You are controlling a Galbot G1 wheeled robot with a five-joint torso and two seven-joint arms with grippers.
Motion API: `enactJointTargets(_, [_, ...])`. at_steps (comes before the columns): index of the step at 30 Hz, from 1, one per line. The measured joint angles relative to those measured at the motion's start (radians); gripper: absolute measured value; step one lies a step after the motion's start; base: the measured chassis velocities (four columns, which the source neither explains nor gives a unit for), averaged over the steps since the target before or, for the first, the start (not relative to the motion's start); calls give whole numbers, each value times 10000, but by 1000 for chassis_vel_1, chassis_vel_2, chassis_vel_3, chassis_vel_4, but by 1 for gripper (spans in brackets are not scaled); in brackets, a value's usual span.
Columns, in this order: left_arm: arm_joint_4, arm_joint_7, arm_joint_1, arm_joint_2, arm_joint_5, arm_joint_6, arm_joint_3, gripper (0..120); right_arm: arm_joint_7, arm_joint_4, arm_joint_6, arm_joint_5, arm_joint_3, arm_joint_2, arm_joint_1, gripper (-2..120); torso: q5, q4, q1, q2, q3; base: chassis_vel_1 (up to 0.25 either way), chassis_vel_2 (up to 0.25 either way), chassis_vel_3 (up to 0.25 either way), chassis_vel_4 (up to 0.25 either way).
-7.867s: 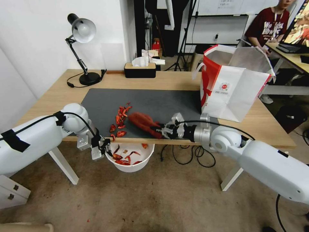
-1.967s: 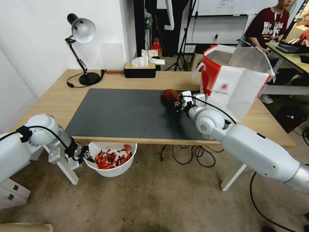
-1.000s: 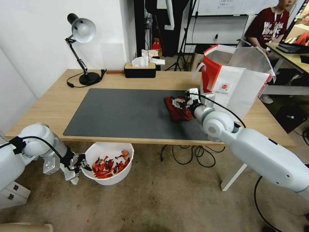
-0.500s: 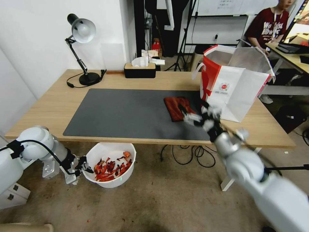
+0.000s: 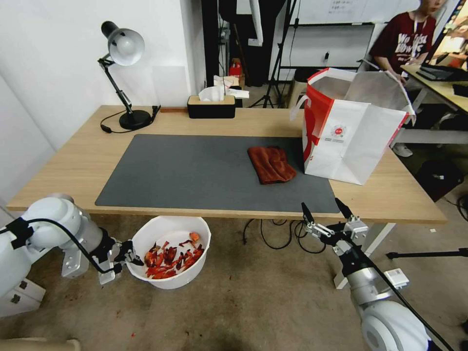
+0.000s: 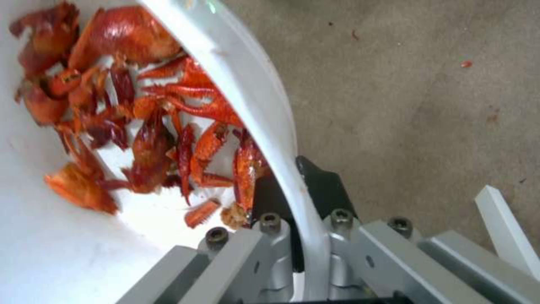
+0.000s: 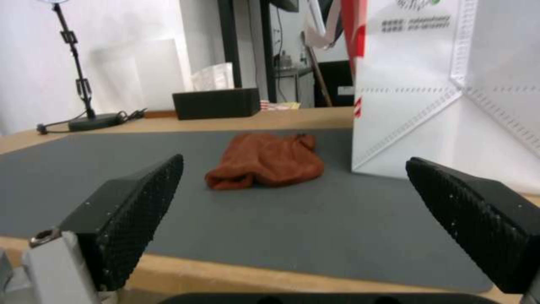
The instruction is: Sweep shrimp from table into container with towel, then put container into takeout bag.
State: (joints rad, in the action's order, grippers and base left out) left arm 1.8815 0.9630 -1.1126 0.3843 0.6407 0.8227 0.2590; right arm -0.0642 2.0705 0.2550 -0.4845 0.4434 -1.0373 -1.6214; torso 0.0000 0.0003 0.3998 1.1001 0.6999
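Head view: the table point(image 5: 229, 119) spans the middle of the frame, its dark mat bare of shrimp. The towel point(image 5: 270, 165) lies crumpled right of centre on the mat, just beside the takeout bag point(image 5: 358, 139), which stands open-mouthed at upper right. At lower left, below the table's front edge, the left gripper point(image 5: 127, 253) pinches the rim of the white container point(image 5: 168, 234), which hangs above the floor with the shrimp point(image 5: 170, 254) heaped in its bottom. At lower right the right gripper point(image 5: 327, 214) hangs in front of the table edge, spread wide and holding nothing.

Left wrist view: the container point(image 6: 264, 114) rim runs from top centre down to the bottom, clamped with one finger inside the wall and one outside. The shrimp point(image 6: 152, 139) crowd the upper left, some lying against the inner wall close to the pinch.

Right wrist view: both black pads point(image 7: 132, 211) stand far apart at the frame's lower corners. Between them, the towel point(image 7: 267, 164) sits mid-frame and the takeout bag point(image 7: 427, 105) rises at upper right.

Judging from this, sweeping looks done and the carry to the bag is the step in hand. A one-sided rim pinch invites tilting, so the container should probably rise level and slowly, clear the table edge, pass above the towel, and go down through the middle of the bag's mouth.
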Motion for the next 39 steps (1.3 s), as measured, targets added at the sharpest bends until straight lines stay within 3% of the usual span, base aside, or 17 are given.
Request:
enactJointTargets(3, [109, -319, -769, 193, 601, 1, 715, 0, -79, -1, -83, 18, -179, -13, 56, 100, -2, 0, 0, 0, 0, 0, 0, 0, 0])
enactJointTargets(4, [109, -319, -769, 193, 601, 1, 715, 0, -79, -1, -83, 18, -179, -13, 56, 100, -2, 0, 0, 0, 0, 0, 0, 0, 0])
enactJointTargets(7, [162, -515, -1514, 425, 1046, 2, 1501, 0, -131, 21, -150, 54, -251, 31, 72, 100, -1, -3, 1, 0, 0, 0, 0, 0, 0])
enactJointTargets(8, [162, -515, -1514, 425, 1046, 2, 1501, 0, -131, 21, -150, 54, -251, 31, 72, 100, -1, -3, 1, 0, 0, 0, 0, 0, 0])
enactJointTargets(11, [363, -622, -2364, 598, 1345, 2, 2419, 0, -149, 59, -219, 57, -252, 80, -23, 100, -2, -2, 1, -1, 0, 0, 0, 0, 0])
enactJointTargets(13, [417, -628, -2554, 618, 1361, 1, 2648, 0, -165, 62, -242, 78, -252, 77, -73, 100, -2, -2, 1, 0, 0, 0, 0, 0, 0])
enactJointTargets(15, [554, -629, -3155, 659, 1386, 1, 3330, 0, -348, 86, -384, 217, -288, 29, -211, 100, 0, -4, 2, 0, 0, 0, 0, 0, 0])
enactJointTargets(16, [554, -629, -3155, 659, 1386, 1, 3330, 0, -348, 86, -384, 217, -288, 29, -211, 100, 0, -4, 2, 0, 0, 0, 0, 0, 0])
enactJointTargets(18, [681, -629, -3953, 754, 1388, 0, 4124, 0, -711, 93, -660, 484, -342, -53, -341, 100, 1, -4, 1, 0, 0, 0, 0, 0, 0])
enactJointTargets(19, [681, -629, -3953, 754, 1388, 0, 4124, 0, -711, 93, -660, 484, -342, -53, -341, 100, 1, -4, 1, 0, 0, 0, 0, 0, 0])
enactJointTargets(22, [765, -627, -4697, 956, 1386, 0, 4795, 0, -1150, 62, -960, 729, -352, -174, -452, 100, 1, 0, 1, 0, 0, 0, 0, 0, 0])
enactJointTargets(30, [1048, -585, -5440, 1346, 1557, 0, 5681, 0, -1523, 117, -897, 993, -241, -454, -875, 100, 0, -3, 1, 0, 1, 0, 0, 0, 0])
enactJointTargets(39, [1382, -557, -5864, 1334, 1323, 0, 6379, 0, -1593, 285, -874, 797, -56, -463, -1199, 100, -1, -6, 1, -1, 1, 0, 0, 0, 0])
